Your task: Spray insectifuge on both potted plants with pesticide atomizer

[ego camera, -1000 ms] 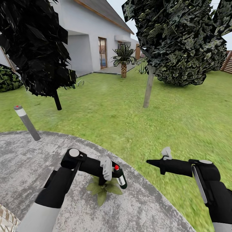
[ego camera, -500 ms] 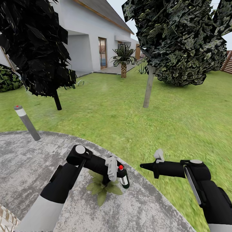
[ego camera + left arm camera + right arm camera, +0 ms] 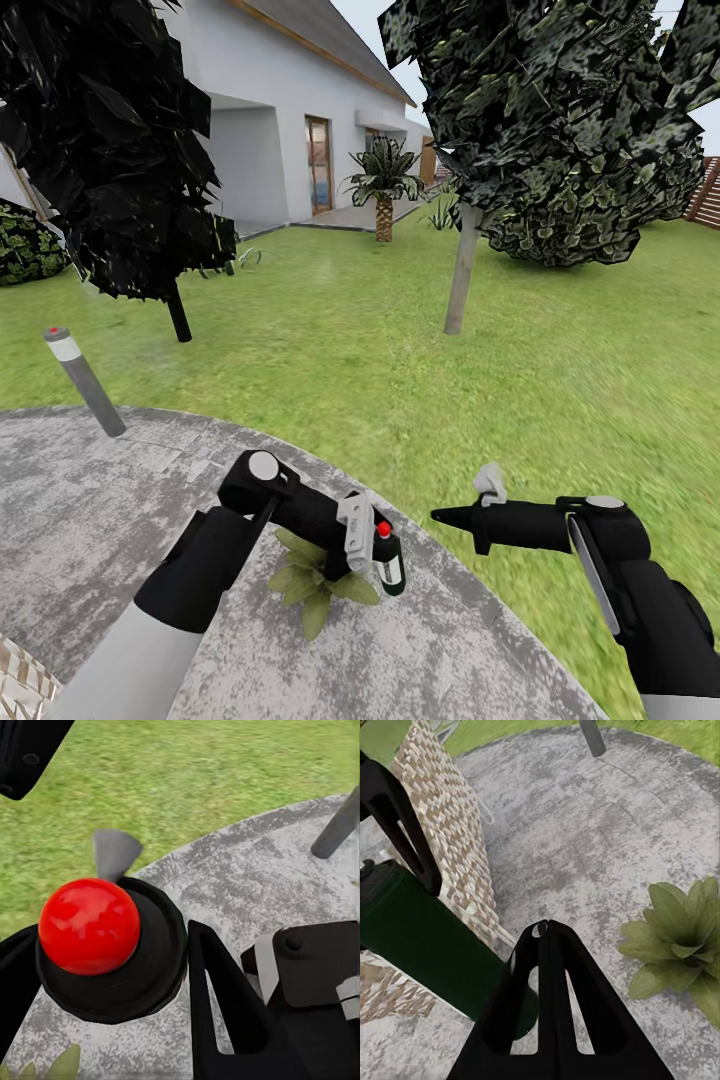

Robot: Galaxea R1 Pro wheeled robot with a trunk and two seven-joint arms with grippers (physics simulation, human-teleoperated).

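My left gripper (image 3: 374, 548) is shut on the pesticide atomizer (image 3: 391, 570), a dark green bottle with a white label and a red knob on its black top. It holds the bottle just above the right side of a potted plant (image 3: 312, 588), a green leaf rosette on the stone patio (image 3: 90, 520). In the left wrist view the red knob (image 3: 88, 924) sits between the two black fingers (image 3: 219, 999). My right gripper (image 3: 448, 516) hovers shut, tip toward the bottle, a short gap to its right. The right wrist view shows the bottle (image 3: 429, 939) and the plant (image 3: 679, 939).
A grey bollard lamp (image 3: 84, 380) with a red dot leans at the patio's far left edge. A wicker seat (image 3: 444, 825) stands close on the near left. Lawn (image 3: 400, 350) stretches ahead to two trees, a palm (image 3: 384, 190) and the white house (image 3: 270, 120).
My left arm has carried the atomizer a little right and down over the plant. My right gripper has slid slightly left toward the bottle.
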